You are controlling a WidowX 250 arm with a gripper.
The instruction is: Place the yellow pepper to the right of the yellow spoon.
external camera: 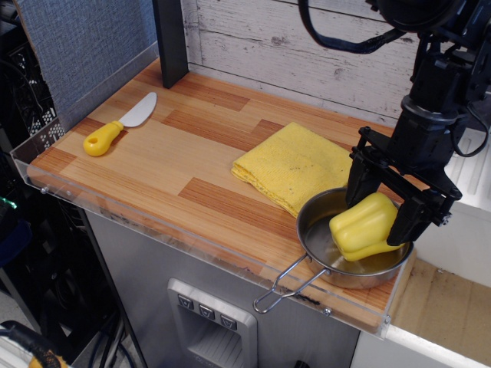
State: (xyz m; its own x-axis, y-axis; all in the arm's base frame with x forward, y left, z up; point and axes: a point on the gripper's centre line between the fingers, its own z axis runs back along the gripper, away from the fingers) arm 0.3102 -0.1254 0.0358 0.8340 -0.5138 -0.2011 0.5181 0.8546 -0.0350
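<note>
The yellow pepper (354,234) lies tilted in a small steel pan (305,228) at the front right of the wooden counter. My gripper (377,220) has come down from above and its two black fingers (360,184) clasp the pepper's upper right end, one on each side. The pepper still rests in the pan. The yellow spoon (113,131), with a chunky yellow handle and a pale grey blade, lies far off at the back left of the counter.
A folded yellow cloth (295,163) lies just left of and behind the pan. The pan's wire handle (282,287) sticks out over the front edge. A dark post (170,38) stands at the back left. A low clear rim (153,218) runs along the counter's front.
</note>
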